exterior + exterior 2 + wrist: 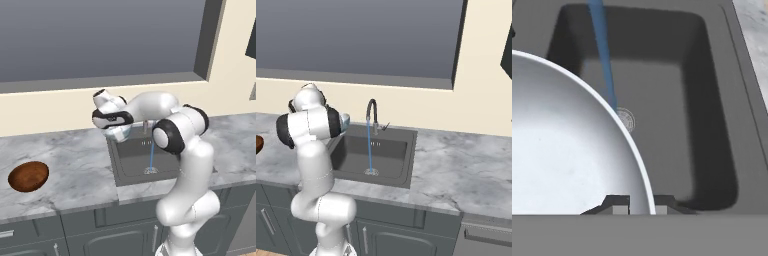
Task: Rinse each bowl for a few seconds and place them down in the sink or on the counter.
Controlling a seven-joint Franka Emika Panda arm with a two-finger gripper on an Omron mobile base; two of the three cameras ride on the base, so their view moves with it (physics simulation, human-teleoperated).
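Landmark: the sink [131, 167], dark basin with a round drain, set in the counter [75, 165].
Water: a thin blue stream [369, 147] fell from the faucet [372, 114] onto the drain.
Gripper [638, 204]: clenched on the pale bowl's rim, one fingertip inside, one outside.
Pale bowl [557, 150]: held above the sink's left edge, beside the stream, apparently not yet under it.
Brown bowl [28, 176]: on the counter, well left of the sink.
Step in hand: judged to be rinsing; shift the bowl sideways until the stream lands inside, keeping the grip firm.
Hard to make out: the bowl's far side was cut off in the hand view; the arm covered most of it in both base views.
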